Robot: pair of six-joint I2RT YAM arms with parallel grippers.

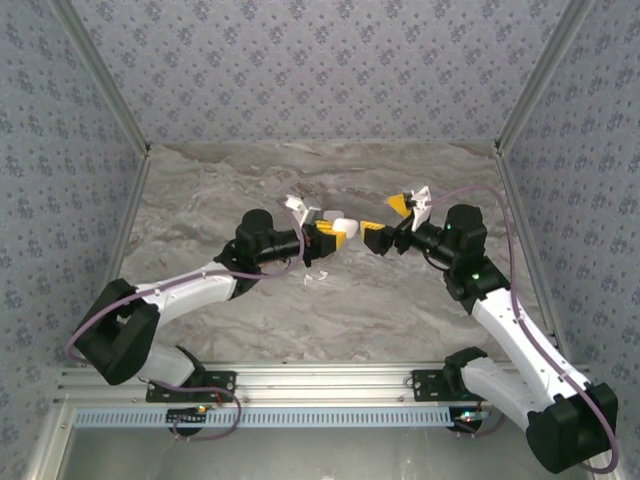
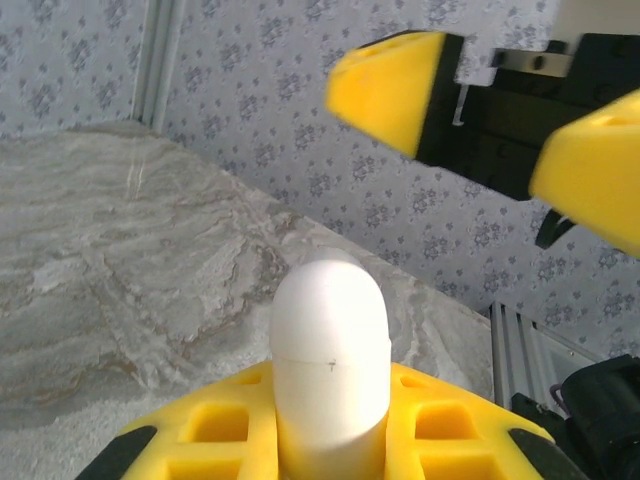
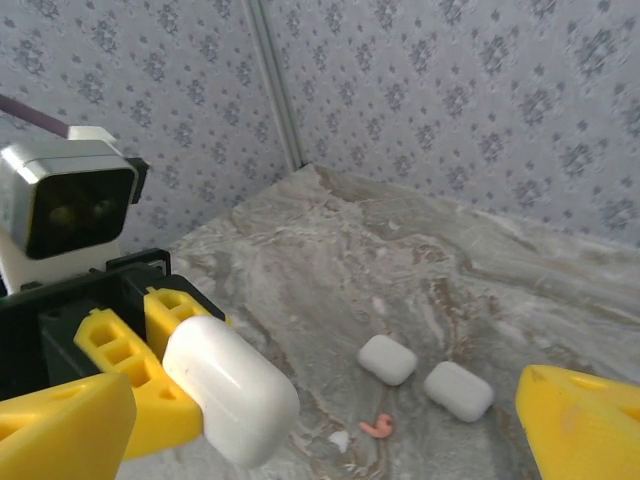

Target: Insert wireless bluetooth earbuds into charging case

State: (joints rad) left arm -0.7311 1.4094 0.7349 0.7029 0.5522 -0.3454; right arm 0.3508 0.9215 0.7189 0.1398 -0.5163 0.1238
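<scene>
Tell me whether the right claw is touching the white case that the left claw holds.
Apart. The left wrist view shows wallpaper between the white case, gripped by the left claw, and the open right claw above it.

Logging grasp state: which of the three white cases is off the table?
The case in the left gripper, held up; the other two cases lie on the table.

The lower end of the white case (image 2: 330, 330) is hidden from you between the fingers of the left pincer (image 2: 330, 410). Ahead of it, the right pincer (image 2: 495, 130) is blurred and cropped. Below the right pincer, the wallpaper runs down to the table edge.
</scene>
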